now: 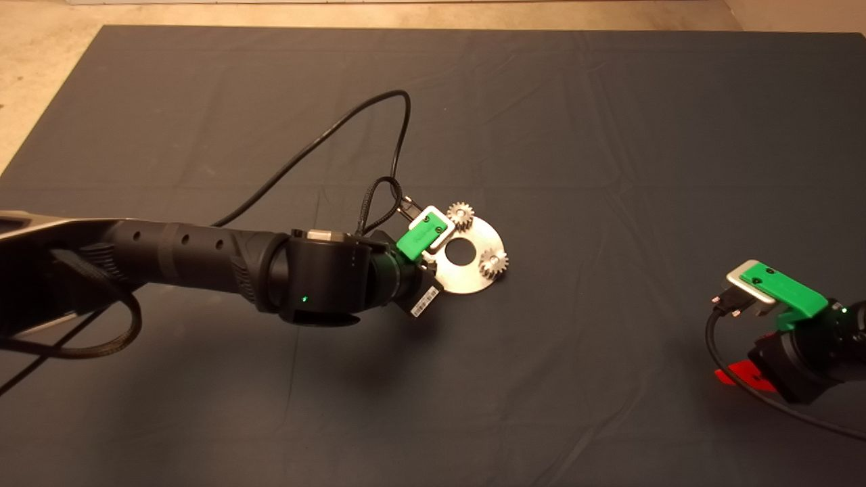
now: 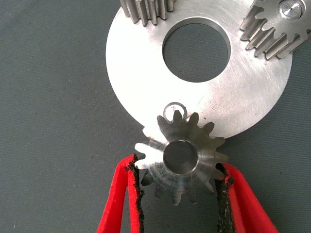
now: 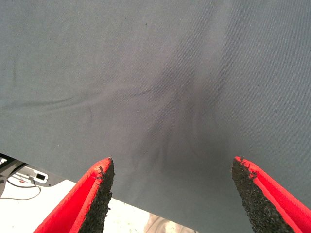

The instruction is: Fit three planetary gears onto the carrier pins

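Evidently the left gripper (image 2: 179,187) pinches the third gear (image 2: 182,158) by its toothed rim to leave the bore free, holding it at the disc's (image 2: 146,77) near edge, bottom centre of the left wrist view. Its bore faces up, axis upright, just short of the bare pin (image 2: 175,112). Two gears (image 1: 462,215) (image 1: 494,263) already sit on pins; the right gripper (image 3: 172,194) waits half open at the head view's lower right.

From above, the light on my workspace is dim and warm, and the dark grey cloth mat (image 1: 609,135) goes nearly black toward the near edge. My left arm throws a soft shadow onto the mat just near of it. Through my left wrist camera the flat round silver disc (image 2: 146,87) shines evenly, its brush marks sharp. My right wrist camera sees soft shaded creases in the cloth.
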